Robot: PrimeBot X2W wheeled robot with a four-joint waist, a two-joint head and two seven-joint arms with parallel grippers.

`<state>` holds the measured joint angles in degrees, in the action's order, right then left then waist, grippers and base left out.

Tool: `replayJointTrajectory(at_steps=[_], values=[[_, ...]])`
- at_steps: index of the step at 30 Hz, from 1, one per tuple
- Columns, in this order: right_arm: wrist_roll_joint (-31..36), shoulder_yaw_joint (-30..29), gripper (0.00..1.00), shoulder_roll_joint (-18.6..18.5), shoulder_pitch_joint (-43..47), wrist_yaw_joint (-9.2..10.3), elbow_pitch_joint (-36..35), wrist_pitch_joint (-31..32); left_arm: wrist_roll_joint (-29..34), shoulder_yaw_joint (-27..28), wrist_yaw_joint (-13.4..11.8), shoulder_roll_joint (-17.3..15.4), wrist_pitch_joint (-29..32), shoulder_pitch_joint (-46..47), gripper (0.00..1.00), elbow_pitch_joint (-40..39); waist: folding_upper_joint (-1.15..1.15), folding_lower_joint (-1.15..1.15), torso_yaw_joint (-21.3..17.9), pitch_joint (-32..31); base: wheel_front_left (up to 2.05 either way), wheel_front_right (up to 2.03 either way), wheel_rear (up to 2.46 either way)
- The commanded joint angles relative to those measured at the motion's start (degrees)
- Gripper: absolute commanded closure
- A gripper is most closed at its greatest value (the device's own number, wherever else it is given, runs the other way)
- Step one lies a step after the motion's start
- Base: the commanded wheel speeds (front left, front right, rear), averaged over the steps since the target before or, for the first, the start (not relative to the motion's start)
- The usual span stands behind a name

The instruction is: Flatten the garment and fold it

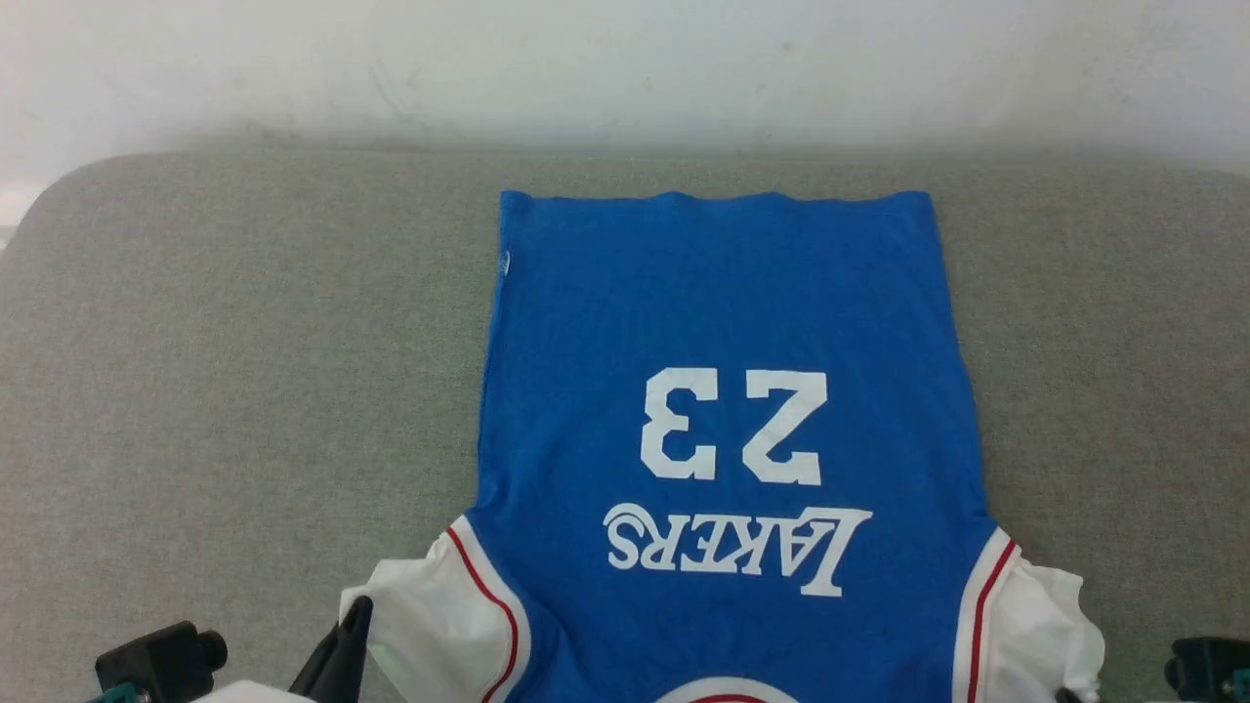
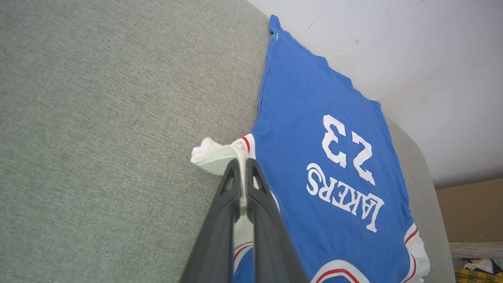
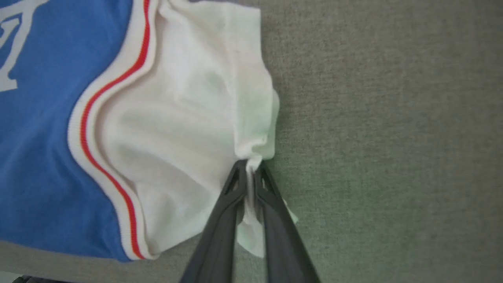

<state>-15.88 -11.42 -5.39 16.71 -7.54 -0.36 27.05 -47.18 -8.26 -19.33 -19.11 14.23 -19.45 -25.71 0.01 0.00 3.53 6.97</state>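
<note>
At the left pincer [image 2: 243,163]: a clenched grip on the garment [image 1: 723,312], with a fold of the white left sleeve [image 2: 212,157] nipped between the two dark fingers [image 2: 216,236]. Just beyond the fingertips, a crumpled wad of that sleeve on the grey fabric surface [image 1: 225,391].

At the right pincer [image 3: 248,165]: likewise clenched on the garment, with a thin ridge of the white right sleeve [image 3: 188,118] caught at the tips and a scrap of pale cloth trailing down between the fingers. Puckers in the cloth, fanning from that pinch toward the red-and-white trim [image 3: 82,133].

Further out, the blue body of the garment, spread flat and mostly smooth across the middle of the surface, printed side up. Collar [image 1: 723,691] at the near edge of the head view. Hem [image 1: 713,200] at the far end, slightly wavy, close to the far edge of the surface. White "23" [image 1: 732,425] and "LAKERS" lettering [image 1: 737,552] upside down from the head view, with the lettering nearer than the number. Both sleeves at the near corners, left and right, bunched rather than laid out. A small white tag [image 1: 505,264] on the far left side seam. Beyond the surface, a pale wall [image 1: 625,68].
</note>
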Motion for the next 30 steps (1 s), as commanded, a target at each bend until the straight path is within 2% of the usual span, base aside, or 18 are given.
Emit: replayJointTrajectory(at_steps=[1, 3, 5, 9, 11, 13, 17, 22, 26, 30], values=[[-0.56, -0.27, 0.0, 0.13, -0.53, 0.05, -0.1, 0.18, 0.54, 0.02, -0.45, -0.15, 0.23, 0.82, 1.0, -0.35, -0.01, 0.0, 0.2, -0.54, 0.0, 0.0, 0.0], [-1.75, -0.33, 0.0, -0.26, -0.73, 0.05, -3.82, 1.36, 1.07, 0.18, -0.91, -0.36, 0.07, 0.34, 1.0, -1.11, -0.01, 0.0, 0.31, -0.9, 0.0, 0.0, 0.0], [-4.51, -1.72, 0.0, -0.23, -2.21, 0.05, -10.52, 2.6, 1.46, 0.36, -1.34, -0.35, -0.29, -0.28, 1.0, -2.2, -0.01, 0.0, 0.38, -0.96, 0.0, 0.0, 0.0], [-5.78, -3.4, 0.0, -4.56, -10.37, 0.05, -25.57, 7.37, 2.19, 0.35, -1.8, 0.05, -1.33, -0.96, 1.0, -4.42, -0.01, 0.0, 0.9, 0.66, 0.0, 0.0, 0.0], [-5.65, -4.78, 0.0, -6.62, -17.34, 0.05, -28.81, 10.04, 2.63, -0.1, -1.6, 0.25, -1.78, -0.33, 1.0, -5.12, -0.01, 0.0, 1.69, 2.43, 0.0, 0.0, 0.0], [-5.38, -4.93, 0.0, -9.58, -25.42, 0.05, -28.87, 13.0, 3.08, -0.8, -1.21, 0.53, -2.2, 0.83, 1.0, -5.45, -0.01, 0.0, 2.75, 4.58, 0.0, 0.0, 0.0], [-4.61, -3.97, 0.0, -12.25, -42.09, 0.05, -22.52, 17.52, 3.79, -2.31, -0.53, 1.66, -3.23, 3.42, 1.0, -5.7, -0.01, 0.0, 5.05, 9.58, 0.0, 0.0, 0.0], [-0.59, -0.73, 0.0, -14.41, -57.82, 0.05, -8.44, 20.59, 3.86, -3.74, 0.39, 3.94, -5.11, 6.95, 1.0, -4.25, -0.01, 0.0, 8.34, 16.11, 0.0, 0.0, 0.0], [4.75, -0.55, 0.0, -14.6, -65.2, 0.05, 2.52, 21.87, 4.02, -5.46, 1.79, 5.38, -6.24, 9.81, 1.0, -2.8, -0.01, 0.0, 11.18, 20.73, 0.0, 0.0, 0.0], [9.17, -1.45, 0.0, -14.92, -68.44, 0.05, 10.78, 21.59, 4.37, -6.59, 2.95, 6.27, -7.2, 12.34, 1.0, -1.97, -0.01, 0.0, 14.0, 24.1, 0.0, 0.0, 0.0]])
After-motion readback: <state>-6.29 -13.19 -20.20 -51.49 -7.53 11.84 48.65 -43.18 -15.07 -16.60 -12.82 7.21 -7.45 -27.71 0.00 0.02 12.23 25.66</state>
